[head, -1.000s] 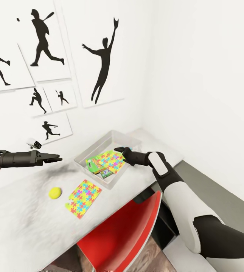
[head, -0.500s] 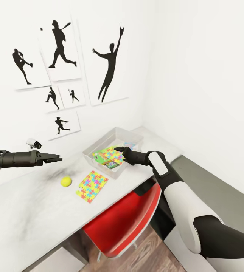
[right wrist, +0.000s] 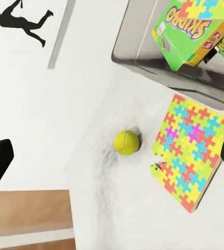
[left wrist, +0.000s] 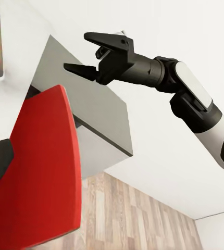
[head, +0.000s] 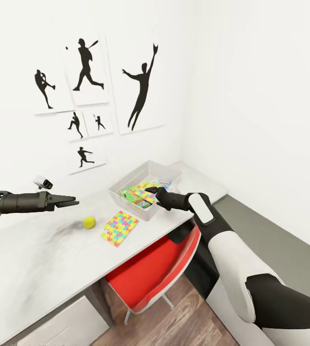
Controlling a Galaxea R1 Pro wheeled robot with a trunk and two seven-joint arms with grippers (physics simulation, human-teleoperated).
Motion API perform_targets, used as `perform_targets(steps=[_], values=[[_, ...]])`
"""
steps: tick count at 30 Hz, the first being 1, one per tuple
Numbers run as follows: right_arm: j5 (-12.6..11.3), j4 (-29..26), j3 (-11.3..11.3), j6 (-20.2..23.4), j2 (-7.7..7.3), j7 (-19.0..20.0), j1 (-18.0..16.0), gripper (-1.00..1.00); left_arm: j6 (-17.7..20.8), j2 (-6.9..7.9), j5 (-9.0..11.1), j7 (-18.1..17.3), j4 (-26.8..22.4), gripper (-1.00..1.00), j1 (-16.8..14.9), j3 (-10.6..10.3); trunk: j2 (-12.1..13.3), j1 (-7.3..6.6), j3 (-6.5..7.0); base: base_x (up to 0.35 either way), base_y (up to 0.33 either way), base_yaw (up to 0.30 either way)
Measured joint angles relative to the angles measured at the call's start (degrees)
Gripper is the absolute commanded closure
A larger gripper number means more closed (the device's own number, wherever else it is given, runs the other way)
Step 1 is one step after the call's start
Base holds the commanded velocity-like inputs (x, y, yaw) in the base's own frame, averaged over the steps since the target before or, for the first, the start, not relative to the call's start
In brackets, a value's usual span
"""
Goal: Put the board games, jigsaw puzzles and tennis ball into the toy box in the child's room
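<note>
I count the toy box [head: 126,185] near the middle of the head view as partly filled: a green board game [head: 134,196] and one jigsaw puzzle [head: 150,188] lie inside it, with more printed boxes beneath that I cannot count from here. Left to do, as far as I can judge: the second jigsaw puzzle [head: 119,227] lies flat on the table [head: 39,259] just below the box, and the tennis ball [head: 89,222] sits just left of it, apart from both.

My right gripper [left wrist: 91,54] hangs at the box's right rim, its fingers spread with nothing between them, as the left wrist view shows plainly. My left gripper [head: 68,200] hovers at mid-left, above the table and well apart from the ball; its fingers look spread wide apart and empty, though I cannot tell for sure.

The tabletop is white with a grey smudged patch. A red chair [head: 159,269] is tucked under it, wood planks below, white walls with black silhouette posters [head: 140,86] in the upper half.
</note>
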Motion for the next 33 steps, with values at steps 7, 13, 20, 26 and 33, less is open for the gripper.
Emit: perform_targets(steps=[7,13,20,26,33], values=[[0.35,0.00,3.29,-1.14,0.00,-0.68,0.07,-1.00,0.00,0.01,0.00,0.00,0.03,-1.00,0.00,-0.01,0.01,-0.01,0.63,-0.011,-0.005,0.139],[0.47,0.06,8.54,-4.02,0.00,-0.95,0.08,-1.00,-0.07,0.03,0.00,0.00,0.06,-1.00,0.00,-0.02,0.01,-0.01,1.08,-0.005,0.002,0.148],[0.54,0.08,9.80,-4.51,0.00,-1.92,0.18,-1.00,-0.09,0.00,0.00,0.01,0.07,-1.00,-0.01,-0.03,0.02,0.00,1.20,-0.092,0.075,0.037],[0.56,0.09,9.98,-4.51,0.00,-2.09,0.40,-1.00,-0.09,0.00,-0.04,0.01,0.14,-1.00,0.00,-0.08,0.02,-0.01,1.21,-0.019,0.016,0.003],[0.56,0.12,9.99,-4.52,0.00,-2.11,0.44,-1.00,-0.10,0.00,-0.06,0.01,0.14,-1.00,0.00,-0.07,0.02,-0.01,1.22,-0.006,0.005,0.001]])
